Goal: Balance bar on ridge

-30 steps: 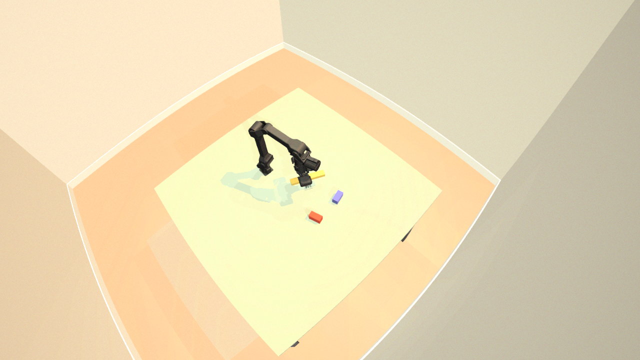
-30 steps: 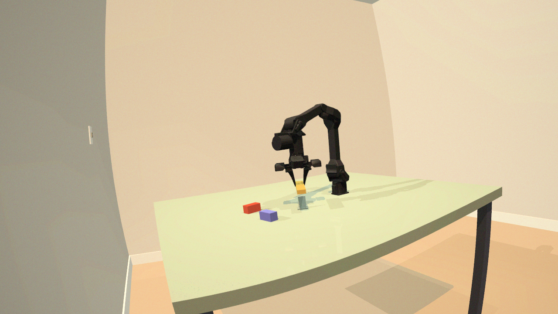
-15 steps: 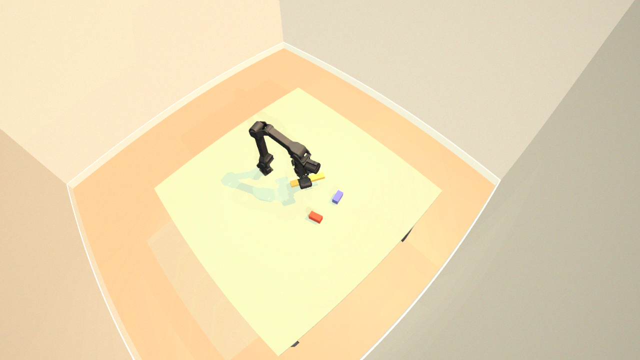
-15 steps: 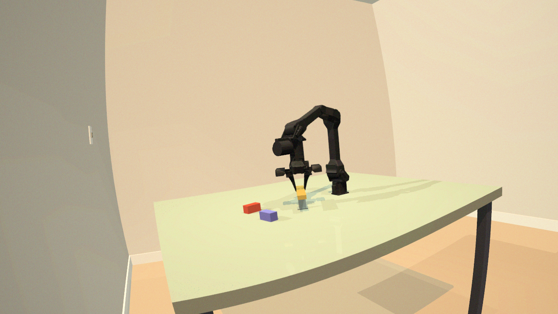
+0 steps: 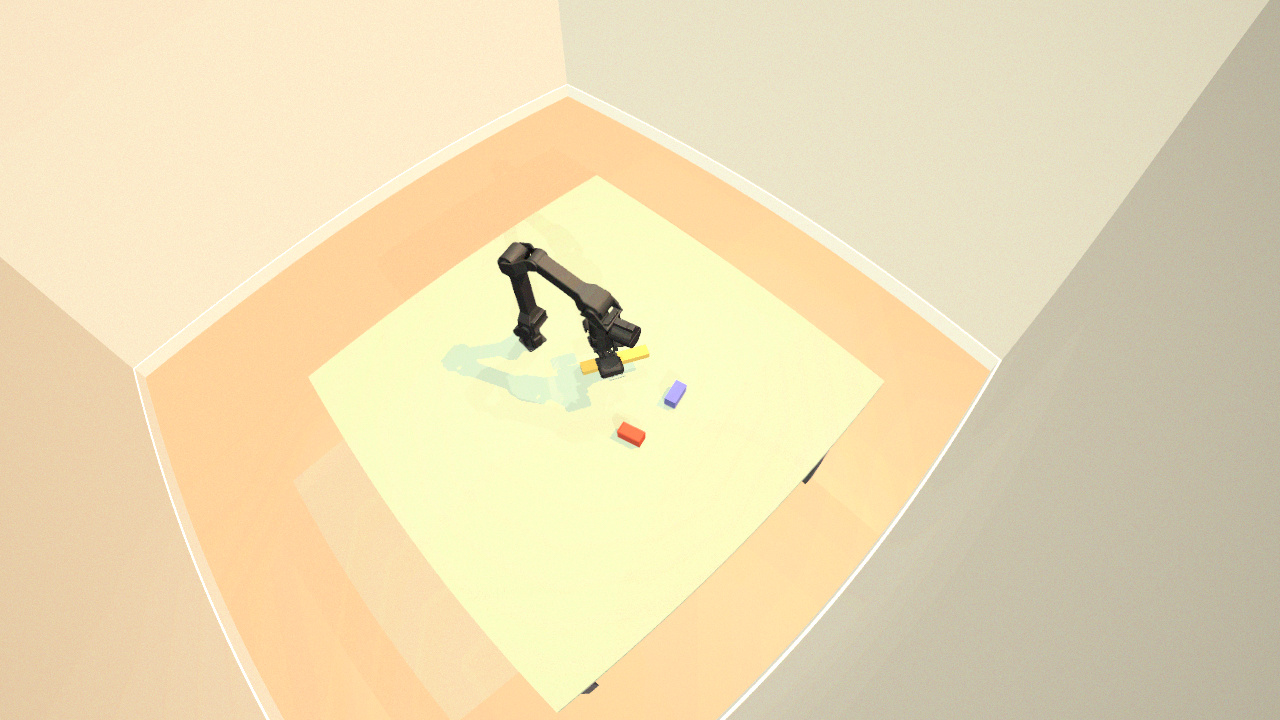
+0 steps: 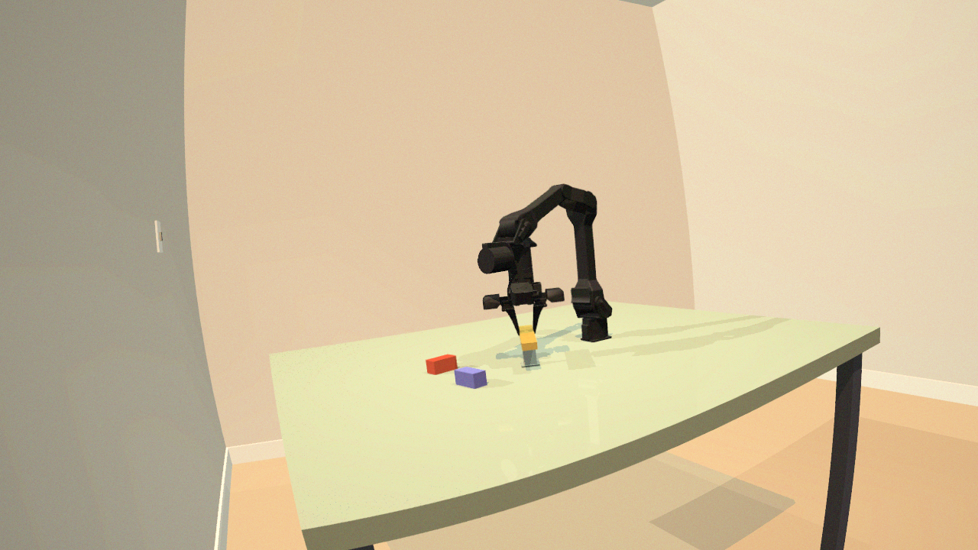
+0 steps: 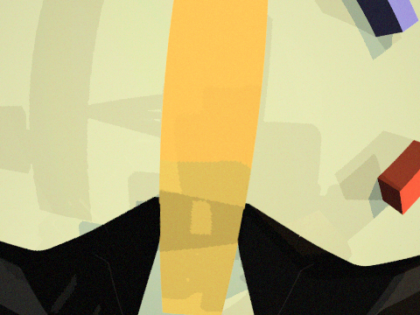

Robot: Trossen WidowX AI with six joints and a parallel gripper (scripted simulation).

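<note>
My gripper (image 6: 526,331) (image 7: 200,210) is shut on the yellow bar (image 5: 636,355) (image 6: 528,340) (image 7: 214,109), with one finger on each long side. The bar looks about level and is above the table. The small grey ridge (image 6: 529,359) shows directly below the bar's near end in the exterior view. I cannot tell whether the bar touches it. In the wrist view the ridge is hidden, and in the top view the hand covers the fingertips and most of the ridge area.
A purple block (image 5: 675,394) (image 6: 470,377) (image 7: 404,13) and a red block (image 5: 631,434) (image 6: 441,364) (image 7: 407,175) lie on the pale table (image 5: 572,555) (image 6: 547,424), off to one side of the bar. The arm's base stands behind the bar in the exterior view.
</note>
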